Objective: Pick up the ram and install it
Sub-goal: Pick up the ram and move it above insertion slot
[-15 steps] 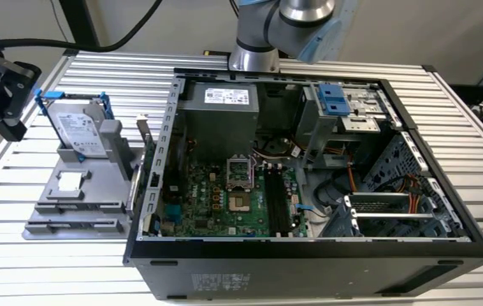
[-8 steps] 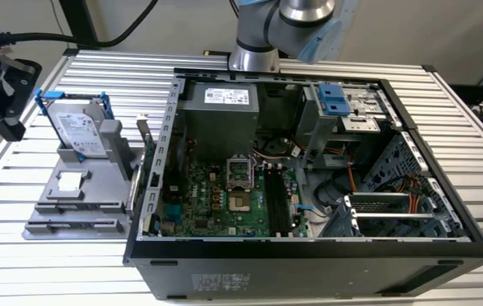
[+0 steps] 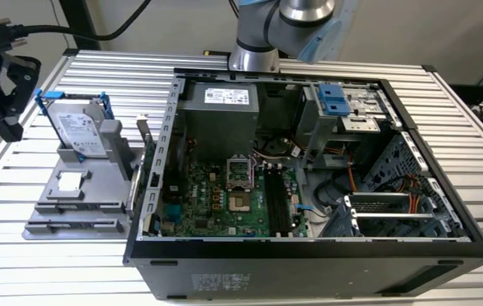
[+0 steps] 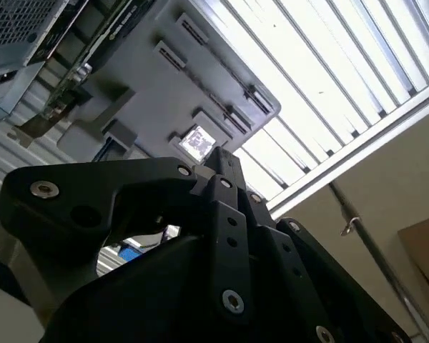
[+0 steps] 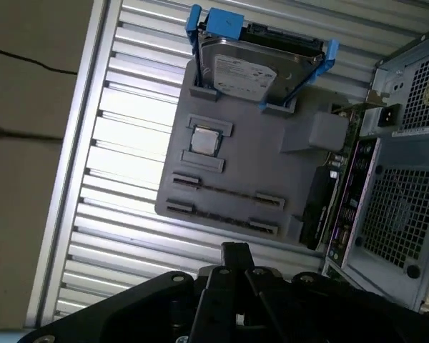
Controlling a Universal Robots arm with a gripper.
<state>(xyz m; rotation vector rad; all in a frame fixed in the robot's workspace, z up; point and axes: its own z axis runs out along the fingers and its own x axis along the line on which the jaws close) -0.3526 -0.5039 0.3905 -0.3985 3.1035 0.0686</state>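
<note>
The gripper (image 5: 236, 249) hangs near the grey holder (image 5: 254, 168), its fingers (image 4: 227, 187) pressed together. The ram (image 5: 225, 191) stands edge-on in a holder slot, barely a thin line, its chips hidden.

Soft, even light falls from above in the exterior view, leaving the inside of the computer case (image 3: 309, 250) in mild shade. In both wrist views the desk (image 4: 322, 71) (image 5: 129, 132) glares white along its metal slats, and the hand (image 4: 220, 161) (image 5: 236, 250) shows as a dark mass against them.

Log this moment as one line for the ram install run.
gripper: shut, empty, near gray fixture | ram: on edge in fixture, not picked | computer case: open
</note>
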